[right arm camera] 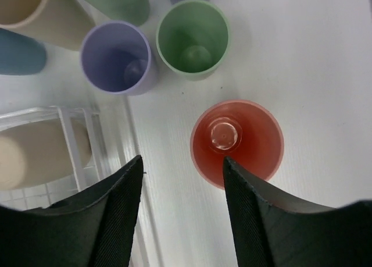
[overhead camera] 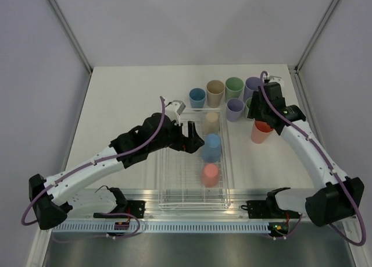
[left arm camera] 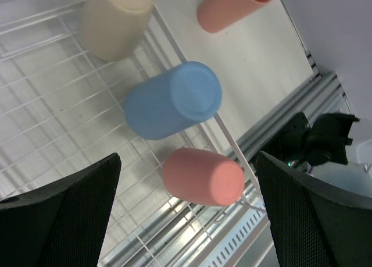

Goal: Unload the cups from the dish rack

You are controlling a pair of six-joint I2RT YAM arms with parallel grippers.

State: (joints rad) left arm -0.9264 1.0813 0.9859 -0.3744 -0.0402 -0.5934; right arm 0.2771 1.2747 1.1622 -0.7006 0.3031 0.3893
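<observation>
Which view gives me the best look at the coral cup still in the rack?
Left wrist: the coral cup is large and unobstructed, base up, by the dish rack edge. Top external shows it small but whole; right wrist does not show it.

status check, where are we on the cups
Left claw open over the rack. Right claw open above the coral cup on the table. In rack: beige cup, blue cup, pink cup. Nothing blocking them.
</observation>
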